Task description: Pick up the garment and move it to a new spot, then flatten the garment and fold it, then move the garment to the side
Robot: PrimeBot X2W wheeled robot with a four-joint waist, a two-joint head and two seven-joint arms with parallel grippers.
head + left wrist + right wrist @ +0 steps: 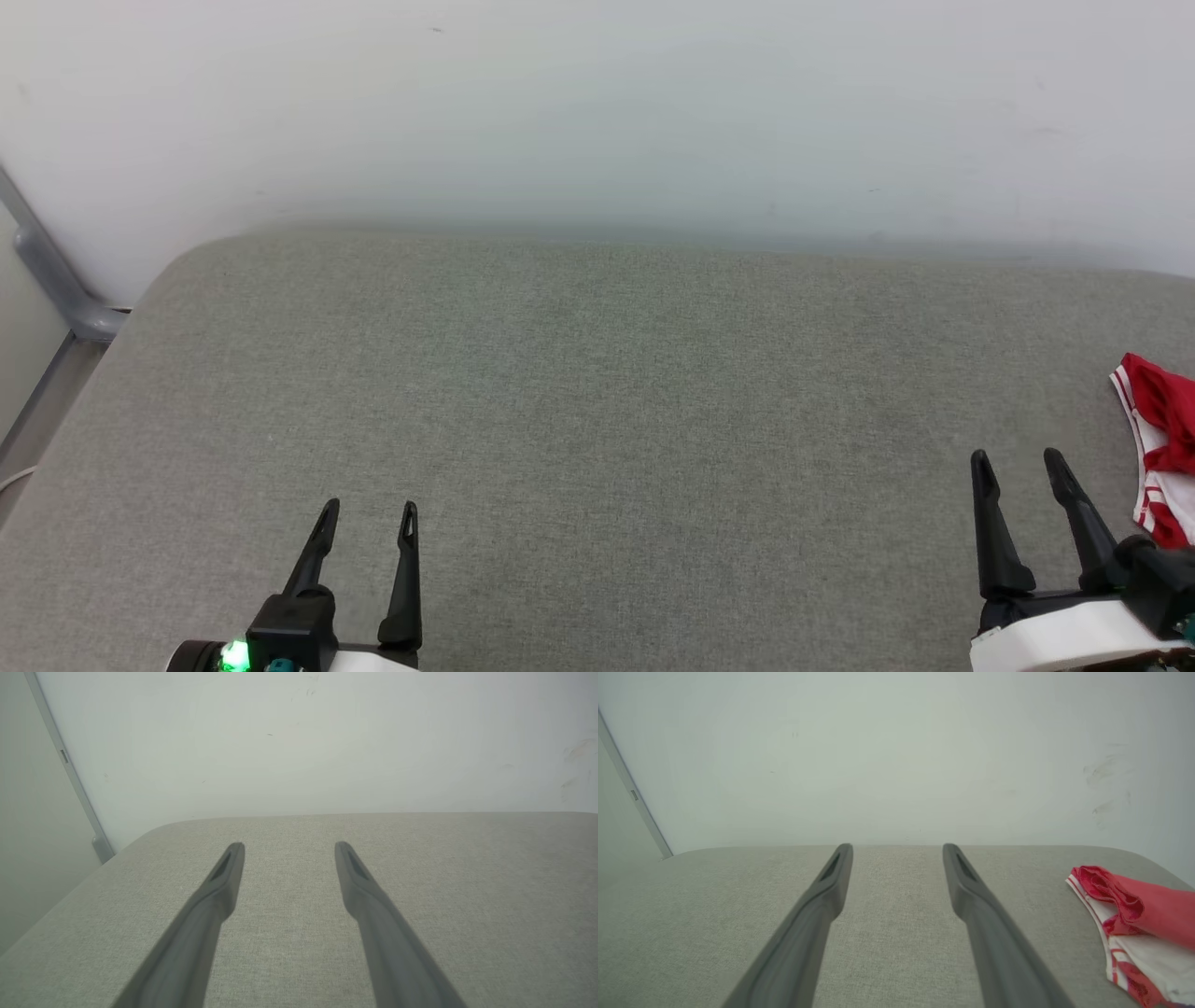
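Table (597,420): grey woven fabric cover, rounded far-left corner, set against a pale wall (597,112). A grey rail (56,271) runs down the wall past that corner.

Garment (1162,411): lies bunched at the right edge of the head view, on the table, partly cut off by the frame. In the right wrist view the garment (1143,905) sits to the right of the fingers, near the table's far-right corner. Red cloth is rumpled on top, white cloth under it, and red-white striped trim runs along the edge facing the gripper. No number or lettering can be made out.

Left gripper (369,511): lower left of the head view, above bare fabric, well apart from the garment. Jaws released, clear gap between the two dark fingers, nothing between them. A green light (235,655) is lit on its wrist. The left wrist view agrees: left gripper (289,846) spread, fingers pointing towards the wall over bare fabric.

Right gripper (1018,459): lower right of the head view, near the garment, on its left side, not touching it. Jaws released, nothing held. In its own wrist view the right gripper (898,848) is spread, with bare table between the fingers and the garment off to their right.
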